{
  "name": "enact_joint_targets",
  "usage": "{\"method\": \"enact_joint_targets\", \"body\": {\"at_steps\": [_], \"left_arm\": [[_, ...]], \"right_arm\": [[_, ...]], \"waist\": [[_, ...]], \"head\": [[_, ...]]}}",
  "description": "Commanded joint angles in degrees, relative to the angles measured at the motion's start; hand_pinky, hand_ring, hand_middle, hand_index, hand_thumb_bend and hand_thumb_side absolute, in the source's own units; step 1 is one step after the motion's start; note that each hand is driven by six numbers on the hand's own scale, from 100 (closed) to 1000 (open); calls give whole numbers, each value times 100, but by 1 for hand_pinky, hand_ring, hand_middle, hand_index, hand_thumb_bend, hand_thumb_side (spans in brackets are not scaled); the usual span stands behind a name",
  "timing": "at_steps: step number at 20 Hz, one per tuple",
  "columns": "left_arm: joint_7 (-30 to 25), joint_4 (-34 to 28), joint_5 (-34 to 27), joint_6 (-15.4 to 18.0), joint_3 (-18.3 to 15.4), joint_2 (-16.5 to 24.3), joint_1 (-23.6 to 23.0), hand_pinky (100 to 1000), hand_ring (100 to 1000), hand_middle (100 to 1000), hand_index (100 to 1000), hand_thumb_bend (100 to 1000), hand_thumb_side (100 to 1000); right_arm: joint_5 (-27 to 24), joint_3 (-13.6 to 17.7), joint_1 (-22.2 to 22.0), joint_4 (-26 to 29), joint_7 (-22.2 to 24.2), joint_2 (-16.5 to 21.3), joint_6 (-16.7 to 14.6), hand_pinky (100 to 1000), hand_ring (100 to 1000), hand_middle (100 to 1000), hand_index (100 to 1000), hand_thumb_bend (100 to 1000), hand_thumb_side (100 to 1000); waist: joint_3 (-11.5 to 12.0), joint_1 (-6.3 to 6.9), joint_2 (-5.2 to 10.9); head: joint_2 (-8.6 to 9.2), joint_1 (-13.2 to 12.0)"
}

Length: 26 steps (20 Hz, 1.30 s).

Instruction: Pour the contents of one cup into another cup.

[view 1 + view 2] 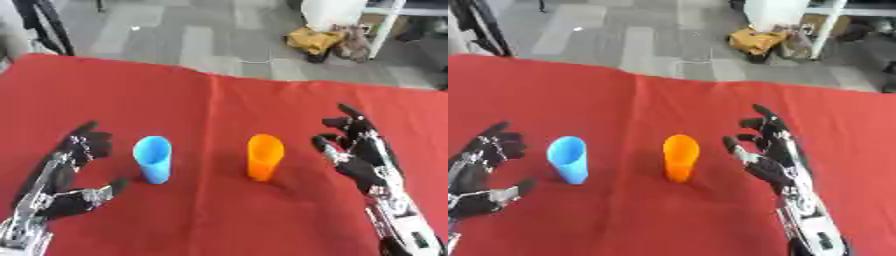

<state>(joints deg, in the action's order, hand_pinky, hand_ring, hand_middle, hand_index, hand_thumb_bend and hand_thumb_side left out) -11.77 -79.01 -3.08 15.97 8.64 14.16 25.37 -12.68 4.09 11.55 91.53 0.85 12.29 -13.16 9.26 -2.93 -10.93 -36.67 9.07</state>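
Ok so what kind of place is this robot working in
Probably a lab or workshop test area, not a home: a table under a red cloth holds just a blue plastic cup and an orange plastic cup, with grey floor tiles and piled clutter behind.

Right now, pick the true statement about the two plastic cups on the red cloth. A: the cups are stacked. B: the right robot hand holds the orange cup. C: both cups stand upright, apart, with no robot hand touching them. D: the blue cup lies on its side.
C: the blue plastic cup and the orange plastic cup stand upright and apart, while the left robot hand and right robot hand sit open beside them.
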Motion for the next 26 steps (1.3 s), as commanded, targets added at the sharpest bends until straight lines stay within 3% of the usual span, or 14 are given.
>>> {"method": "enact_joint_targets", "body": {"at_steps": [1, 12, 26], "left_arm": [[53, 235, 163, 115, 59, 120, 248, 779, 771, 748, 967, 639, 100], [-251, 1030, 348, 444, 262, 95, 734, 764, 757, 736, 965, 670, 100], [-516, 1415, 214, 574, 361, 63, 1162, 754, 746, 724, 958, 648, 105]], "right_arm": [[23, -9, 31, 60, 24, 53, -9, 682, 817, 587, 897, 528, 100], [16, -26, 29, 56, 41, 37, -7, 682, 817, 586, 896, 527, 100], [10, -38, 41, 66, 48, 23, -9, 682, 817, 582, 896, 527, 100]], "waist": [[-19, 12, 83], [-87, -8, 72], [-196, -71, 43]], "head": [[-10, -31], [-14, -59], [-4, -98]]}}
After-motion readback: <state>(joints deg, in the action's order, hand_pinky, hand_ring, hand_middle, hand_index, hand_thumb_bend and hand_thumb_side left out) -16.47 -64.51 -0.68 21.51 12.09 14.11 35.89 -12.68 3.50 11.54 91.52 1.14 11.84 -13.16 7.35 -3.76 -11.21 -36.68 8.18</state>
